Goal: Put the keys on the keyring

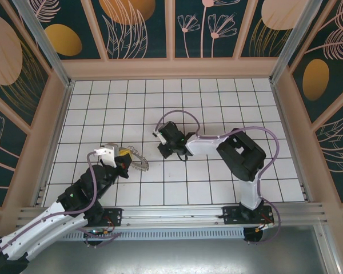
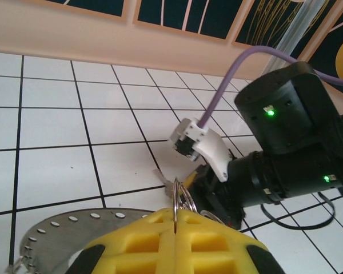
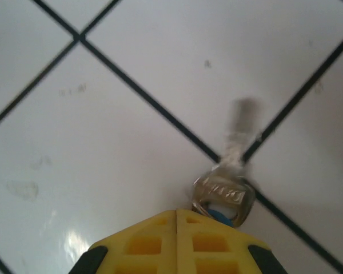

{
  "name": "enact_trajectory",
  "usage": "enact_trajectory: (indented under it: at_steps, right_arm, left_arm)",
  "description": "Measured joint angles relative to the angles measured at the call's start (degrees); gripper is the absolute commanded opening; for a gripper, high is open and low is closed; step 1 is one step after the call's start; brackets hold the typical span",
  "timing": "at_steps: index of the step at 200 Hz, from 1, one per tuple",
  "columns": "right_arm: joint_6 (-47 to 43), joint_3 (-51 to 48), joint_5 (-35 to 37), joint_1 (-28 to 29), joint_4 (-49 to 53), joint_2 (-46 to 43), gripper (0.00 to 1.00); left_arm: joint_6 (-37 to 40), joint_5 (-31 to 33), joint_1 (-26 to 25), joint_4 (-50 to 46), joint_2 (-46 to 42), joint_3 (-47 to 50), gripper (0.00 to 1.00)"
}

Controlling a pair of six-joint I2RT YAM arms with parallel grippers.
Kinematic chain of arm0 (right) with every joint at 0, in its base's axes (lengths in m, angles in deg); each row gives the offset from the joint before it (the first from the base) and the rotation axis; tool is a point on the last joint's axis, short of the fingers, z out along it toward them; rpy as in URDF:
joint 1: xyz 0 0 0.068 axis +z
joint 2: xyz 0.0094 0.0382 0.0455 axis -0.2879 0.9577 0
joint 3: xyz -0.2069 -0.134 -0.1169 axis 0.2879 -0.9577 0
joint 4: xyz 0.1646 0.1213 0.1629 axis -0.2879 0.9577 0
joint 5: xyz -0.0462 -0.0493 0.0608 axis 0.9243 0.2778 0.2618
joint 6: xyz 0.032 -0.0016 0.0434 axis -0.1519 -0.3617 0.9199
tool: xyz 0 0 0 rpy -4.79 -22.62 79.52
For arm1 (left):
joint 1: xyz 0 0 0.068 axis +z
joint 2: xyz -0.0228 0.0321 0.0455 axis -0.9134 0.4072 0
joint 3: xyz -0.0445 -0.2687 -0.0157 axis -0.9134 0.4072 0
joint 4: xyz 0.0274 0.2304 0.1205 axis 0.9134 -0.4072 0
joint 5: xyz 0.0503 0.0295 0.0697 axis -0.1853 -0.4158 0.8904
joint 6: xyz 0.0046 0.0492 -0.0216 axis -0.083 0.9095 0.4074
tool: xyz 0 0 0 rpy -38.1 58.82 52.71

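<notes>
- Right jaws are shut on nothing, just left of the key's head. The blade points toward the top of the wrist frame, blurred, over the worktop [image 3: 103, 114].
- Left jaws are clenched on a wire loop [image 2: 179, 200] at the rim of the keyring [image 2: 57, 231], which sits left of centre in the top view.
- The key is just right of the ring. You can't tell whether they touch.
- Your next move likely turns on opening the right jaws and closing them on the key. The right arm is the one placed to do it.
</notes>
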Motion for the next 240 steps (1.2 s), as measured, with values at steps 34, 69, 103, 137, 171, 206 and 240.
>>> enact_trajectory:
  at_steps: [34, 69, 103, 137, 171, 206, 240]
  right_arm:
    - [-1.5, -7.1, -5.1, -0.9, 0.8, -7.1, 0.0]
    - [-2.4, -10.6, -11.8, -2.3, 0.6, -13.1, 0.0]
    - [-3.0, -14.8, -18.1, -6.1, 1.4, -16.9, 0.1]
    - [-4.3, -14.6, -18.4, -7.4, 2.4, -16.8, 0.28]
    - [-8.9, -8.7, -17.2, -6.6, 5.5, -13.2, 0.4]
    - [-12.0, -4.1, -13.9, -4.1, 6.0, -9.0, 0.42]
    - [-13.9, -2.4, -9.7, -2.3, 7.1, -5.0, 0.41]
  left_arm:
    - [0.3, 0.0, 0.0, 0.0, 1.8, 0.0, 0.0]
    - [0.6, -0.1, 0.0, 0.2, 2.7, 0.0, 0.0]
    - [1.3, -1.2, 0.0, 1.0, 6.3, 0.0, 0.0]
    - [1.9, -2.7, 0.0, 1.6, 8.0, 0.0, 0.0]
    - [2.0, -3.5, 0.0, 2.0, 8.1, 0.0, 0.0]
    - [1.9, -3.5, 0.0, 2.0, 6.9, 0.0, 0.0]
    - [1.9, -3.5, 0.0, 2.3, 6.2, 0.0, 0.0]
